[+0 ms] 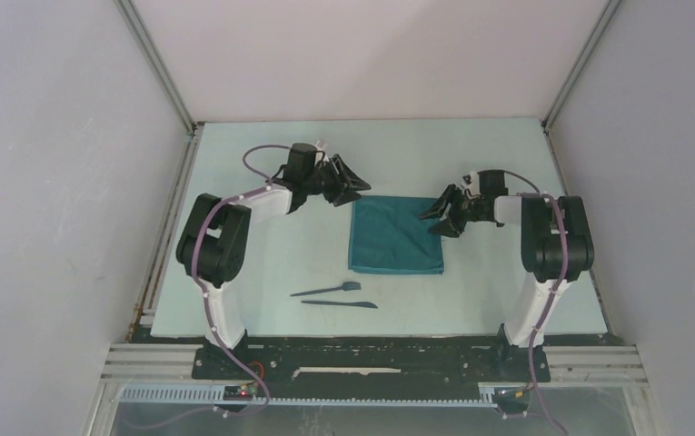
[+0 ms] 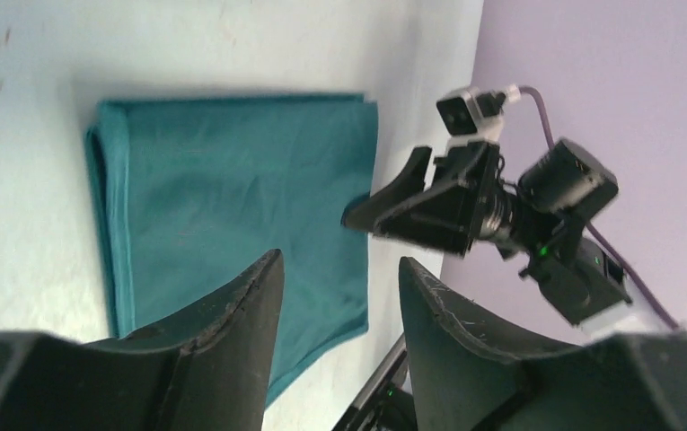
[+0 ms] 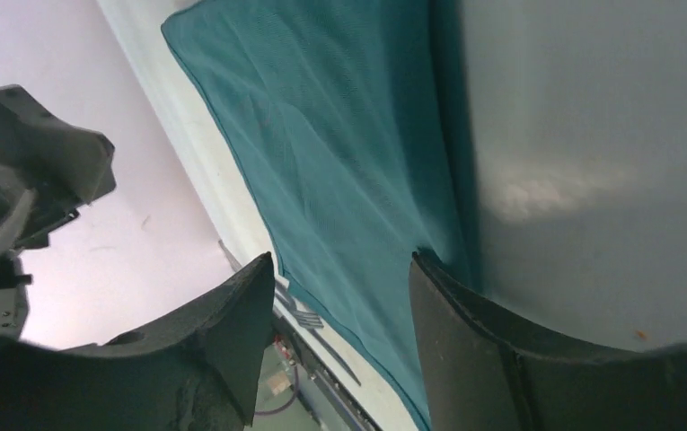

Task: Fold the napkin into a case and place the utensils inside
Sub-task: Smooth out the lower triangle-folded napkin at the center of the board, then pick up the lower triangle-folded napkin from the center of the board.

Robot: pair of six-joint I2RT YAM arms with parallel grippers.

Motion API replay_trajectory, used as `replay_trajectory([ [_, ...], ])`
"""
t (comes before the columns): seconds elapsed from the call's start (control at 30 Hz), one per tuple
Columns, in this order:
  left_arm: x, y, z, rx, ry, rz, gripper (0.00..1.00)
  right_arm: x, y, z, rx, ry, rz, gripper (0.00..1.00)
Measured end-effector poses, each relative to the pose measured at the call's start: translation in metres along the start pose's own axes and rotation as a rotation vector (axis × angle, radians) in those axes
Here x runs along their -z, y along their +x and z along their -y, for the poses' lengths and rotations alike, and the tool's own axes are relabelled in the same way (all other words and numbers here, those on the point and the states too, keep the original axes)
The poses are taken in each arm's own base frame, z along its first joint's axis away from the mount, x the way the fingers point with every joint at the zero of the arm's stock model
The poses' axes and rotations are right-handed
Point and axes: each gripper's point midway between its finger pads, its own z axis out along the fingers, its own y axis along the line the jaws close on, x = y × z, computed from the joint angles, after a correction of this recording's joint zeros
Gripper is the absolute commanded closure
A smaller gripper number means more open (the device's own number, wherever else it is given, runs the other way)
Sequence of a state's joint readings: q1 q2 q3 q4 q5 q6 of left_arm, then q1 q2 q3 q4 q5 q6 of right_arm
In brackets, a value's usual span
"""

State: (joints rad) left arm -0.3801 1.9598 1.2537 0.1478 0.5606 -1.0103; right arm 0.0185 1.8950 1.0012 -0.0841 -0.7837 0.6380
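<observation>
We've got the napkin [image 3: 321, 135] flat (a bit wrinkly) on the table [image 3: 591, 135]. Our right gripper [image 3: 341, 265] sits at its edge, jaws apart.

Utensils [image 1: 325, 291] too small for detail

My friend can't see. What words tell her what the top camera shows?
A teal napkin lies flat on the table, the left gripper by its far left corner, the right gripper at its right edge, both open. A fork and knife lie nearer the arm bases.
</observation>
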Motion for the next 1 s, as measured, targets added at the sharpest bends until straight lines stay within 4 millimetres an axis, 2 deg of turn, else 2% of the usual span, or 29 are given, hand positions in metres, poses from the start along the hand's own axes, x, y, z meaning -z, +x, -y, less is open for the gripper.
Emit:
replay_trajectory([
  [0.1,0.023,0.018,-0.001,-0.016,-0.017,-0.011,0.45,0.005,-0.001,0.014,-0.046,0.0,-0.006,0.34],
  [0.23,0.065,0.031,0.021,-0.099,0.001,0.017,0.45,0.015,-0.007,0.018,-0.006,0.057,0.039,0.31],
  [0.3,0.087,0.034,0.035,-0.156,0.008,0.049,0.44,0.022,-0.003,0.017,0.042,0.148,0.067,0.3],
  [0.37,0.109,0.035,0.045,-0.212,0.001,0.086,0.44,0.029,0.004,0.004,0.127,0.254,0.096,0.17],
  [0.4,0.121,0.034,0.05,-0.242,-0.01,0.109,0.44,0.032,0.008,-0.006,0.17,0.292,0.106,0.03],
  [0.47,0.141,0.031,0.054,-0.288,-0.041,0.156,0.43,0.042,0.014,-0.034,0.289,0.402,0.154,0.0],
  [0.6,0.19,0.022,0.056,-0.359,-0.121,0.283,0.43,0.029,0.062,-0.086,0.461,0.485,0.123,0.06],
  [0.7,0.231,0.017,0.062,-0.414,-0.169,0.4,0.43,0.017,0.102,-0.103,0.518,0.565,0.075,0.1],
  [0.77,0.25,0.019,0.065,-0.445,-0.184,0.449,0.43,0.006,0.122,-0.111,0.538,0.612,0.04,0.11],
  [0.9,0.271,0.026,0.065,-0.476,-0.209,0.483,0.43,-0.032,0.148,-0.126,0.56,0.682,-0.018,0.11],
  [1.0,0.277,0.032,0.061,-0.482,-0.22,0.477,0.43,-0.059,0.161,-0.12,0.556,0.734,-0.06,0.15],
])
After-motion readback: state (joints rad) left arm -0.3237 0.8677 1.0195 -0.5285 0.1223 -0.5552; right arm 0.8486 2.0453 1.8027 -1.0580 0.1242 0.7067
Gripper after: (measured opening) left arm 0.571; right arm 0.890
